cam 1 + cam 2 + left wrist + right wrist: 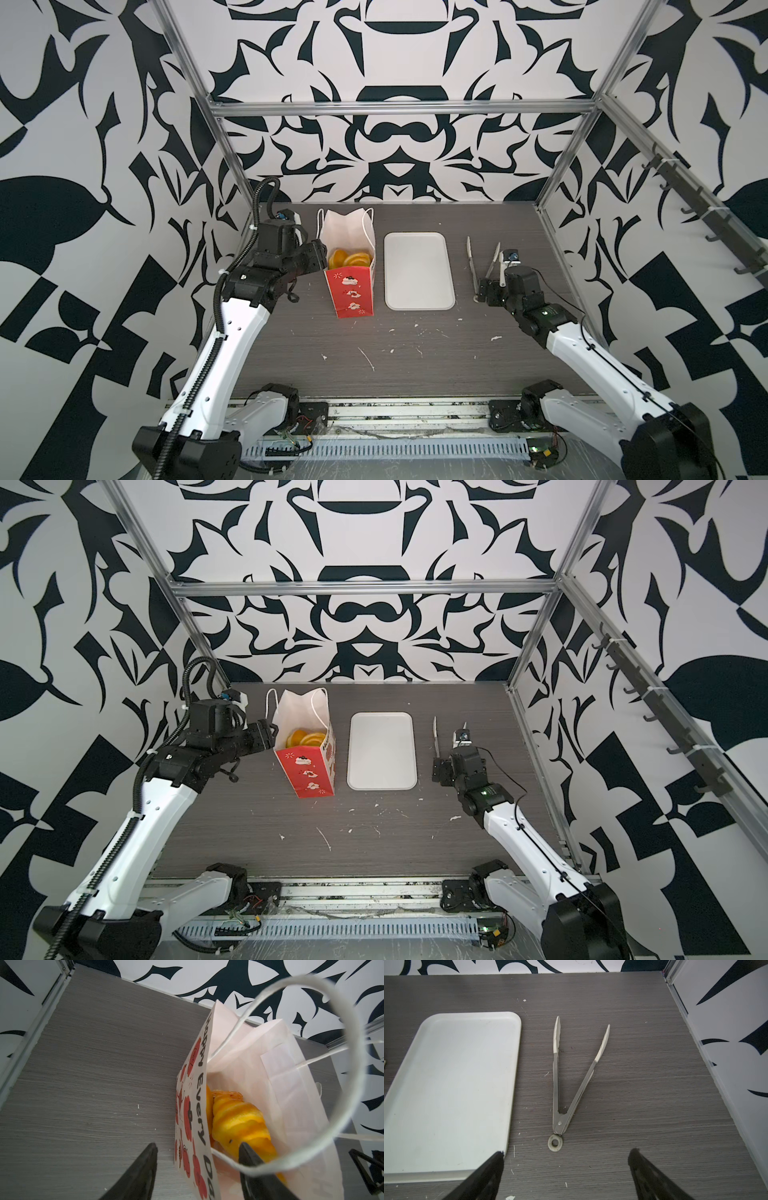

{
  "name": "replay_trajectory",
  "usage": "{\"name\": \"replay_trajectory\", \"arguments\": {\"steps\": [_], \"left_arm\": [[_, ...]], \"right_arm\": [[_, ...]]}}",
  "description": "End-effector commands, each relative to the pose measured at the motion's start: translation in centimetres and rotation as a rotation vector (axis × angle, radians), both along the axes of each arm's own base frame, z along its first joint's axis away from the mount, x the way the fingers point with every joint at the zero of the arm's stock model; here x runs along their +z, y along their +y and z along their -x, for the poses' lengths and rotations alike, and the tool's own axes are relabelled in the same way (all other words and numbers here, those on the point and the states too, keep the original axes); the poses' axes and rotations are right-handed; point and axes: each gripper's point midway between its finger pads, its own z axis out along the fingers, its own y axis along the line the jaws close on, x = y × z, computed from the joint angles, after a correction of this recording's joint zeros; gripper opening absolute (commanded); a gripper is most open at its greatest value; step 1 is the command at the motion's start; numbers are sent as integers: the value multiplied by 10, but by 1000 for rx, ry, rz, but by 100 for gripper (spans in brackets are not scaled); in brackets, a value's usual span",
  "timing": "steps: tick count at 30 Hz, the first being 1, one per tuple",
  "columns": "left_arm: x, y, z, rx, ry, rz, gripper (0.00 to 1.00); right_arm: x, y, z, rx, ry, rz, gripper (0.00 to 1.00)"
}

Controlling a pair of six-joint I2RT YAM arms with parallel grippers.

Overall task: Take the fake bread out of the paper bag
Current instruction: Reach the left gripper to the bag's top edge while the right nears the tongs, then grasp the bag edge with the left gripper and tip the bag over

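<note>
I am counting the fake bread as best I can: one yellow croissant is showing plainly, a browner flaky piece is peeking out behind it and an orange edge is pressing in beside it, so three pieces are showing; whether more are lying underneath I cannot tell. They are looking glossy and golden-orange, the croissant ridged with darker stripes, and they are sitting down inside the one paper bag, just below the left claw. The bag is standing upright on the table. It is tall and narrow, red outside with white-and-black motifs and black lettering, plain white inside, with two white cord handles. One handle is curving in a wide loop and crossing in front of the claw's inner finger. The left claw's jaws are standing apart and straddling the bag's near wall: the inner finger is hanging inside above the croissant, the outer finger is hanging outside over the table, and neither is gripping anything. On the far side of the bag from that claw, one flat white rectangular tray with rounded corners is lying between the two claws. Just ahead of the right claw, one pair of metal tongs with pale tips is lying spread in a V, its ring end nearest the claw. The right claw's jaws are spread wide, hovering over the dark wood-grain surface, holding nothing.
</note>
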Motion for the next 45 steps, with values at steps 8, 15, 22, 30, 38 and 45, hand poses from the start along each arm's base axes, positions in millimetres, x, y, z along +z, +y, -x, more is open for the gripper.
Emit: {"name": "replay_trajectory", "arguments": {"steps": [8,15,22,30,38,45], "left_arm": [[4,-6,-31,32,-18,-8,59],[1,-9,-40,39,-12,-7,40],[-1,-9,-45,42,-3,-12,24],[-10,-9,-51,47,23,-31,1],[10,-6,-67,33,-20,-101,0],[47,7,-117,15,-97,-230,0]], "right_arm": [[-4,-1,-1,-10,-14,-7,96],[-11,0,-1,-9,-2,-1,96],[-19,0,-2,-3,23,7,96],[-24,0,-3,-5,41,15,96],[-25,0,-4,-6,47,23,96],[-22,-3,-3,-13,38,34,96]]}}
